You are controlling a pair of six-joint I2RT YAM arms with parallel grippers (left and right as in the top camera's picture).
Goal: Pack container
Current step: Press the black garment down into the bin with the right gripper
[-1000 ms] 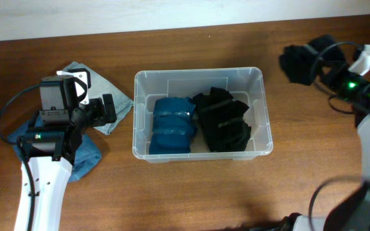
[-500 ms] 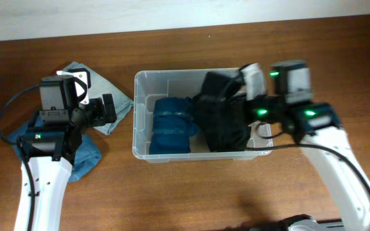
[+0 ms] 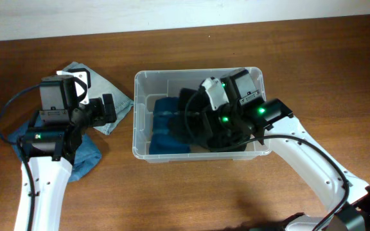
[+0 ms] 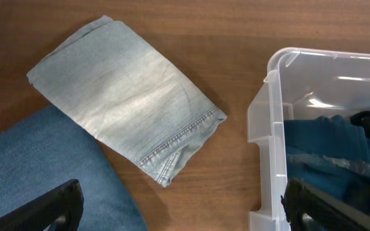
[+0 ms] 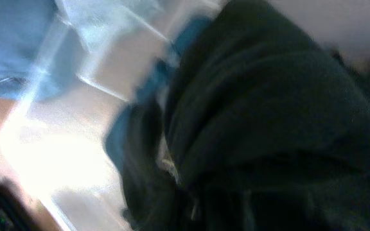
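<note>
The clear plastic container (image 3: pixel 172 76) stands mid-table and holds a folded blue garment (image 3: pixel 164 128) on its left and black clothing on its right. My right gripper (image 3: pixel 201 117) is down inside the container, shut on a black garment (image 3: pixel 190 109) that hangs over the blue one. The right wrist view is blurred and mostly filled by this black garment (image 5: pixel 268 115), with the container wall (image 5: pixel 56 128) at the left. My left gripper (image 3: pixel 110 110) is open and empty, just left of the container. In the left wrist view its open fingers (image 4: pixel 185 212) span from the darker blue denim to the container's edge (image 4: pixel 272 128).
A folded light denim piece (image 3: pixel 101 90) lies left of the container, also in the left wrist view (image 4: pixel 124 96). A darker blue denim piece (image 3: pixel 85 157) lies under the left arm and shows in the left wrist view (image 4: pixel 37 173). A white wall runs along the table's far edge.
My right arm swung from the far right corner to the container with the black garment, then moved further left and down inside it. The left arm has not moved.
</note>
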